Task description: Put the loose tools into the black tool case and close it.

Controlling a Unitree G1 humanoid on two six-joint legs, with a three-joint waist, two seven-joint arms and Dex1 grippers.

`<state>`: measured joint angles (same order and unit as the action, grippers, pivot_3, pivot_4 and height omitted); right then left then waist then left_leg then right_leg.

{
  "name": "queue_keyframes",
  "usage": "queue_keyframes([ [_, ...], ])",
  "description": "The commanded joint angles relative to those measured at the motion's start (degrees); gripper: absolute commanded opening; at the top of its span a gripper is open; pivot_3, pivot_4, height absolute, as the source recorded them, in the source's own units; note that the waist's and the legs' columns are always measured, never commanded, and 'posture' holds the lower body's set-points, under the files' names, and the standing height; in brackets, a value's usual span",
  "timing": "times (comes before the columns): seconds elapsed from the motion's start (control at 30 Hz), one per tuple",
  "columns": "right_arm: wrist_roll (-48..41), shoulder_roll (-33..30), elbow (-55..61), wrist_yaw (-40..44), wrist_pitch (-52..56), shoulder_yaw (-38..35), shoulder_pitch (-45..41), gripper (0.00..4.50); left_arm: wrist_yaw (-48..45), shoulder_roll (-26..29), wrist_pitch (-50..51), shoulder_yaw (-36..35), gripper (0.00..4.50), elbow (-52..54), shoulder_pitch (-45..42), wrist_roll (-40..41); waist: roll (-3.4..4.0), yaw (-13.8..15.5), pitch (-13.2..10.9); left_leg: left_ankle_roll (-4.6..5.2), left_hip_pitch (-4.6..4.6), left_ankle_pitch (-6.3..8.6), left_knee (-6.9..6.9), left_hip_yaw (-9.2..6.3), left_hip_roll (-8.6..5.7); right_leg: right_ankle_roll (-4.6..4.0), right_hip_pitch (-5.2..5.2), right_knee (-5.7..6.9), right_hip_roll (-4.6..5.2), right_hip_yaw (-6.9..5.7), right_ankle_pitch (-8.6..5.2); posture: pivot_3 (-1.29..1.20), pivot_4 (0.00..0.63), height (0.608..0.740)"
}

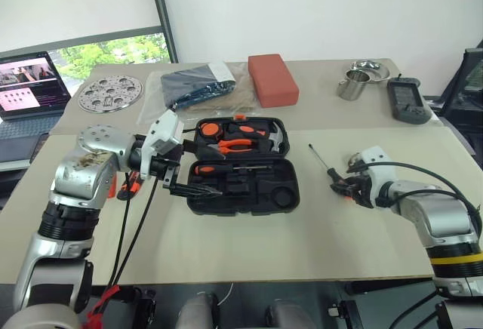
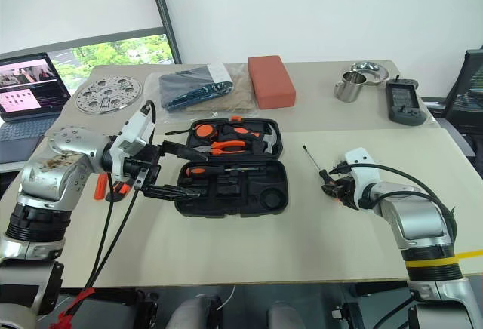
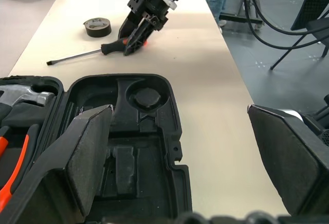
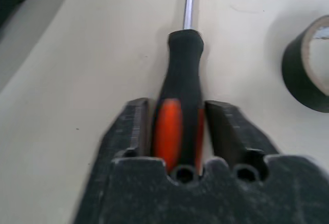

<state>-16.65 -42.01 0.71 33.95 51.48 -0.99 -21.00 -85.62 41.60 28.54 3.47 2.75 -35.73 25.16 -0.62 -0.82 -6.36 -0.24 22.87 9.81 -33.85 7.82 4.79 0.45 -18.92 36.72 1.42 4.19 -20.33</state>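
Note:
The black tool case [image 1: 291, 193] lies open in the middle of the table, with orange-handled pliers [image 1: 235, 146], a hammer [image 1: 276, 141] and a screwdriver [image 1: 226, 169] in its slots. My left gripper [image 1: 198, 169] hangs open over the case's left edge with nothing between its fingers. To the right of the case a black-and-orange screwdriver [image 1: 320, 158] lies on the table; my right gripper [image 4: 178, 105] is shut on its handle [image 4: 177, 116]. A dark tape roll [image 3: 97, 26] sits just beyond it. An orange-and-black tool [image 1: 130, 186] lies on the table beside my left arm.
At the back stand a red-orange block [image 1: 272, 78], a dark item in a clear bag [image 1: 198, 87], a round perforated metal disc [image 1: 110, 92], a metal cup [image 1: 352, 84] and a grey handheld device [image 1: 407, 101]. A laptop [image 1: 30, 84] is off the table at the far left.

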Motion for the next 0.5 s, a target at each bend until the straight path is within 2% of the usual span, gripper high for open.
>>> queue_keyframes([
  [0.03,0.20,-0.05,2.04,-1.76,-1.31,-3.72,-2.91,1.03,2.00,0.95,0.81,-2.44,4.50,3.14,0.83,2.59,0.00,-0.03,-0.01,0.00,0.01,0.00,0.00,0.00,0.00,0.00,-0.01,0.00,0.00,0.00,0.00,0.00,0.150,0.740],
  [0.2,-0.19,0.25,5.16,0.99,-7.58,-2.42,-7.38,1.01,6.15,1.63,3.81,-5.10,4.50,7.01,3.02,5.59,0.02,-0.30,-0.03,-0.04,0.06,-0.03,0.02,0.02,0.01,0.00,-0.14,0.04,-0.01,0.08,0.00,0.00,0.150,0.740],
  [0.33,1.28,-0.04,5.42,10.01,-18.10,3.76,-10.19,1.01,10.26,3.29,6.39,-8.79,4.50,9.21,5.85,7.31,0.02,-0.34,-0.03,-0.09,0.03,-0.05,0.04,0.01,0.05,0.01,-0.15,0.04,-0.08,0.09,0.00,0.00,0.150,0.740],
  [0.5,7.42,0.24,-2.45,20.96,-37.23,12.19,-13.29,1.01,13.51,7.21,8.48,-13.91,4.50,13.10,14.28,8.57,0.02,-0.27,-0.06,-0.08,0.04,-0.05,0.02,0.02,0.05,0.01,-0.17,0.02,-0.04,0.07,0.00,0.00,0.150,0.740],
])
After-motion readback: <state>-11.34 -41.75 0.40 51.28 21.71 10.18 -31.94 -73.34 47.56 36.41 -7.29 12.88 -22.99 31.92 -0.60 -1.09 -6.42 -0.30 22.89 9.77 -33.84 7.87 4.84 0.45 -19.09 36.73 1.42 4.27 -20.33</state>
